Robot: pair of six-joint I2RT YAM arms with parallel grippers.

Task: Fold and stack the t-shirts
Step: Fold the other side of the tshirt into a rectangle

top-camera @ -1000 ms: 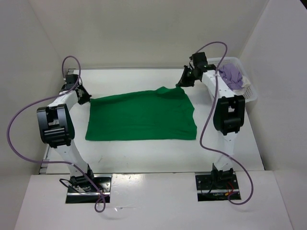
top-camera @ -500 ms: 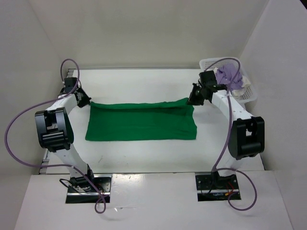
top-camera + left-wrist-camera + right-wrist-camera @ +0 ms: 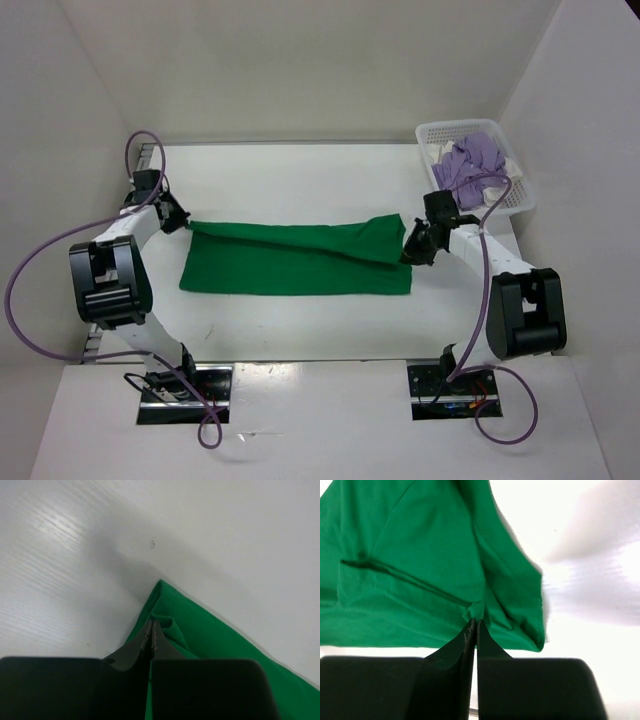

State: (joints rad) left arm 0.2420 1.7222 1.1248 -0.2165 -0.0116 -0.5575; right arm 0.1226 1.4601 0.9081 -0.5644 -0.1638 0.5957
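Note:
A bright green t-shirt (image 3: pixel 290 262) lies across the middle of the table as a long, narrow folded band. My left gripper (image 3: pixel 178 222) is shut on its far left corner; in the left wrist view the fingertips (image 3: pixel 151 626) pinch a fold of the green t-shirt (image 3: pixel 210 635). My right gripper (image 3: pixel 410 247) is shut on the far right corner, held low above the shirt's right end. In the right wrist view a small tuft of the green t-shirt (image 3: pixel 420 570) sits between the jaws of that gripper (image 3: pixel 474 623). A light purple t-shirt (image 3: pixel 472 160) lies crumpled in the basket.
A white mesh basket (image 3: pixel 524 197) stands at the back right corner, just behind the right arm, with some white cloth (image 3: pixel 438 153) beside the purple shirt. White walls close the table in on the left, back and right.
The right gripper has carried the shirt's far right corner toward the front, while the left gripper has moved only a little. The right arm swung from the back right down to the shirt's right end.

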